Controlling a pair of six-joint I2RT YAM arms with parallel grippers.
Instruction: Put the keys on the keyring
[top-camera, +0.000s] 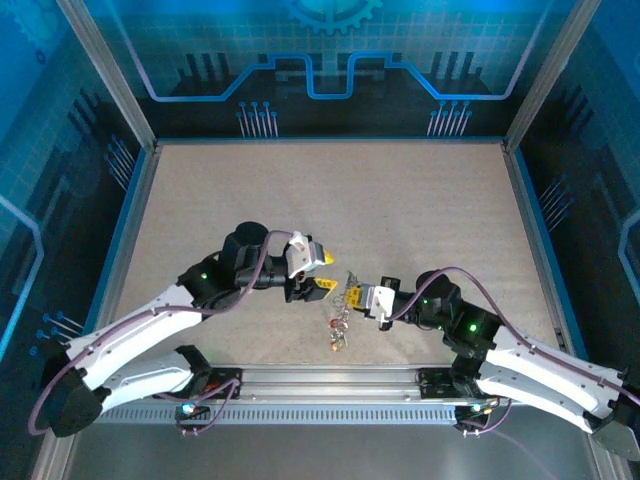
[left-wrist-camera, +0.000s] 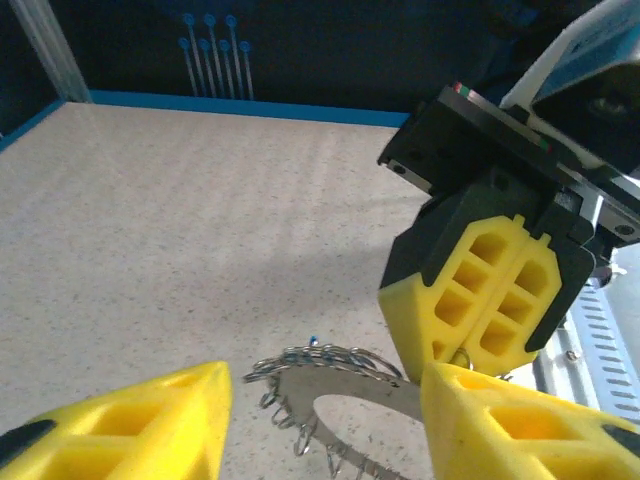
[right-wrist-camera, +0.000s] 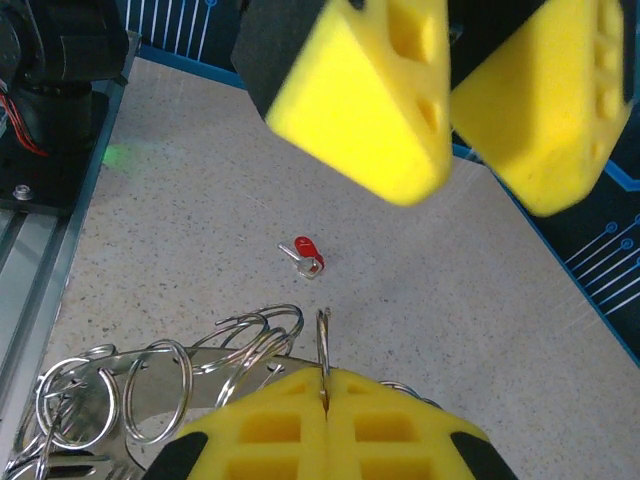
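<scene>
The keyring (left-wrist-camera: 345, 385), a grey flat band hung with several wire loops, hovers well above the table between my two grippers. My right gripper (right-wrist-camera: 323, 385) is shut on the keyring, pinching one upright wire loop (right-wrist-camera: 322, 340) between its yellow pads. My left gripper (left-wrist-camera: 325, 400) is open, its fingers short of the band and touching nothing. A red-headed key (right-wrist-camera: 303, 255) lies loose on the table beyond the ring. From above, the left gripper (top-camera: 325, 272) faces the right gripper (top-camera: 352, 297), and small keys (top-camera: 336, 328) lie just in front of them.
The speckled beige table (top-camera: 330, 190) stretches wide behind the grippers. A metal rail (top-camera: 330, 380) runs along the near edge, close to the keys. Blue-trimmed walls (top-camera: 330, 140) enclose the back and sides.
</scene>
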